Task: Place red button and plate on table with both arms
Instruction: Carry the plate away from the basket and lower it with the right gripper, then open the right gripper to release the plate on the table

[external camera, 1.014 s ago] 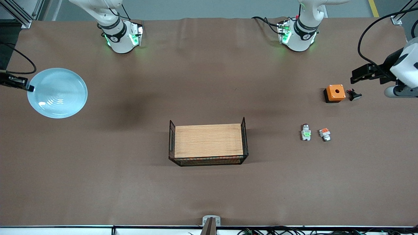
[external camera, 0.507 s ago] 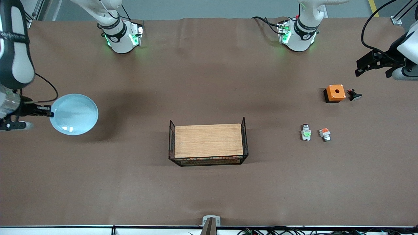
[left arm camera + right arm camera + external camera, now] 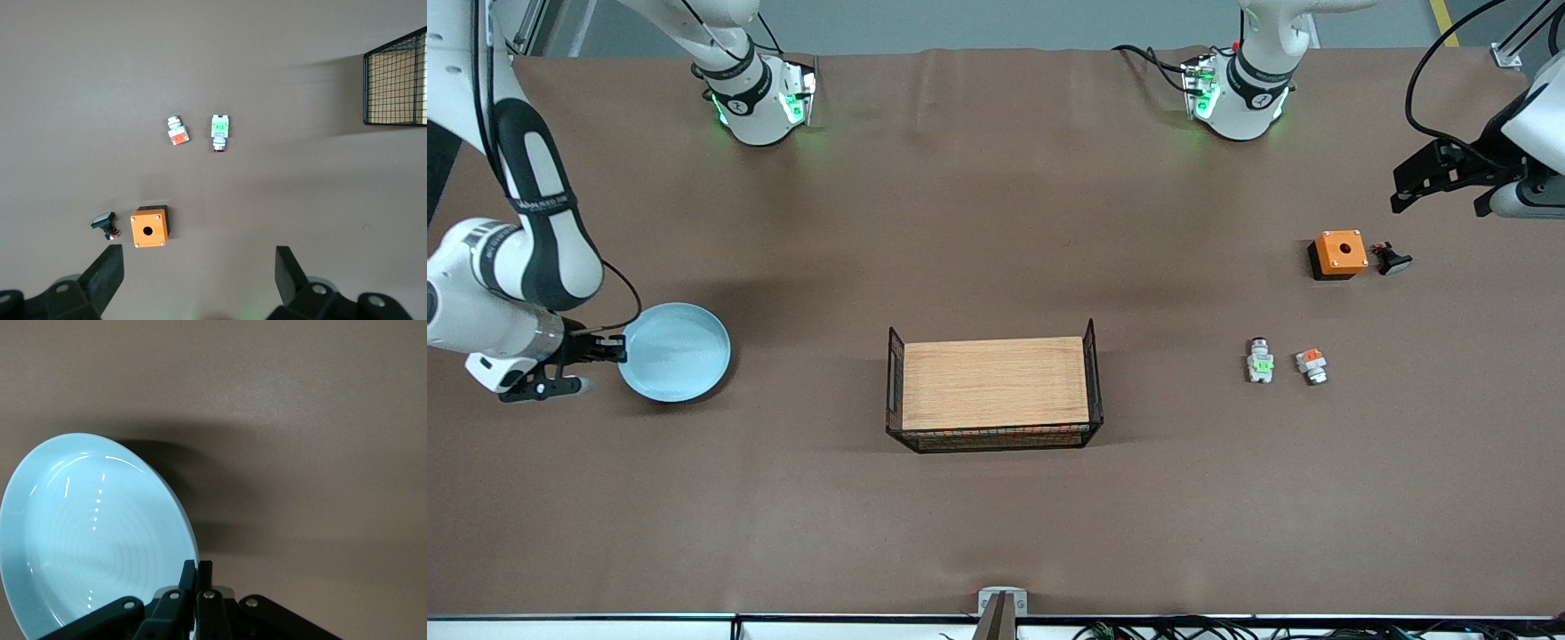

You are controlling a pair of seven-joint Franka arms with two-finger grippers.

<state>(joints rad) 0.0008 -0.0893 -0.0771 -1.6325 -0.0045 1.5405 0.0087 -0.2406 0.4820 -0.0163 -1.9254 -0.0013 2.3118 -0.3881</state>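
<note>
The right hand (image 3: 612, 352) pinches the plate (image 3: 677, 351) by its 9 o'clock rim above the surface (image 3: 996, 533); lower it level before letting go. The left hand (image 3: 1440, 182) hangs wide open over the 3 o'clock end, while the red button (image 3: 1260, 362) lies untouched beside the orange box (image 3: 994, 384).

Grey floor (image 3: 978, 22) edges the brown sheeting — an aluminium frame post (image 3: 480, 44) at one corner.

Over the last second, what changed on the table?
The right gripper, shut on the plate's rim, carried it down and toward the wooden tray. The left gripper, open, barely moved. The red button and the other parts stayed put.
</note>
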